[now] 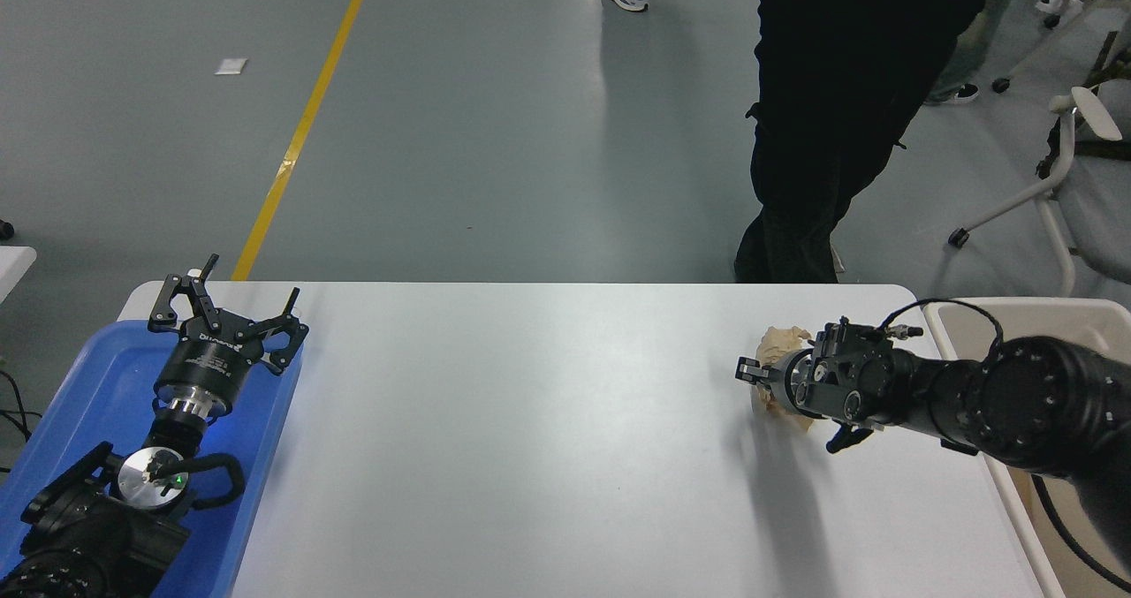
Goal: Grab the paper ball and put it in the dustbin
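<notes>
The tan crumpled paper ball is at the table's right side, caught between the fingers of my right gripper. Paper shows above and below the fingers. The gripper is shut on it and holds it just above the white table, with a shadow underneath. The cream-beige dustbin stands right of the table, behind my right arm and partly hidden by it. My left gripper is parked, open and empty, over the blue tray at the lower left.
A person in black clothes stands at the table's far side, just beyond the ball. A white chair is at the upper right. Grey floor with a yellow line lies beyond the table.
</notes>
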Motion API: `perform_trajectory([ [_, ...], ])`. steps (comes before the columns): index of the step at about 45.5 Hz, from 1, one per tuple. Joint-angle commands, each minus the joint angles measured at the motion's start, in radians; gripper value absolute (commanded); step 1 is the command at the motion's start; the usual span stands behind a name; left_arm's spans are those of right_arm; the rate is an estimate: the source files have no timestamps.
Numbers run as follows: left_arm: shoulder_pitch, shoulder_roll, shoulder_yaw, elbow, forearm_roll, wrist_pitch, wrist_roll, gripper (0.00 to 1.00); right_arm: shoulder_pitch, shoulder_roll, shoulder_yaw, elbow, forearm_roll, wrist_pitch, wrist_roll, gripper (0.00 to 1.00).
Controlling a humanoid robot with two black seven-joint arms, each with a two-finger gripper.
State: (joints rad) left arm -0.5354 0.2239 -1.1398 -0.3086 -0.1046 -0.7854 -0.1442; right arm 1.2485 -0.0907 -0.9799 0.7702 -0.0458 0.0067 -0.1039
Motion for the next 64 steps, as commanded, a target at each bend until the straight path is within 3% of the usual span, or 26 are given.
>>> perform_trajectory([
  [1,0.0,0.0,0.002,0.0,0.0,0.0,0.0,0.99,0.21,-0.098,-0.043,0.296,0.001,0.006,0.003,0.0],
  [18,0.0,0.002,0.003,0.0,0.0,0.0,0.0,0.99,0.689,-0.198,-0.117,0.701,0.003,0.2,0.01,0.0],
  [38,0.0,0.002,0.003,0.0,0.0,0.0,0.0,0.99,1.063,-0.23,-0.118,0.785,0.053,0.567,0.01,0.0],
  [64,0.0,0.002,0.003,0.0,0.0,0.0,0.0,0.99,1.143,-0.236,-0.172,0.781,0.058,0.589,0.006,0.0],
])
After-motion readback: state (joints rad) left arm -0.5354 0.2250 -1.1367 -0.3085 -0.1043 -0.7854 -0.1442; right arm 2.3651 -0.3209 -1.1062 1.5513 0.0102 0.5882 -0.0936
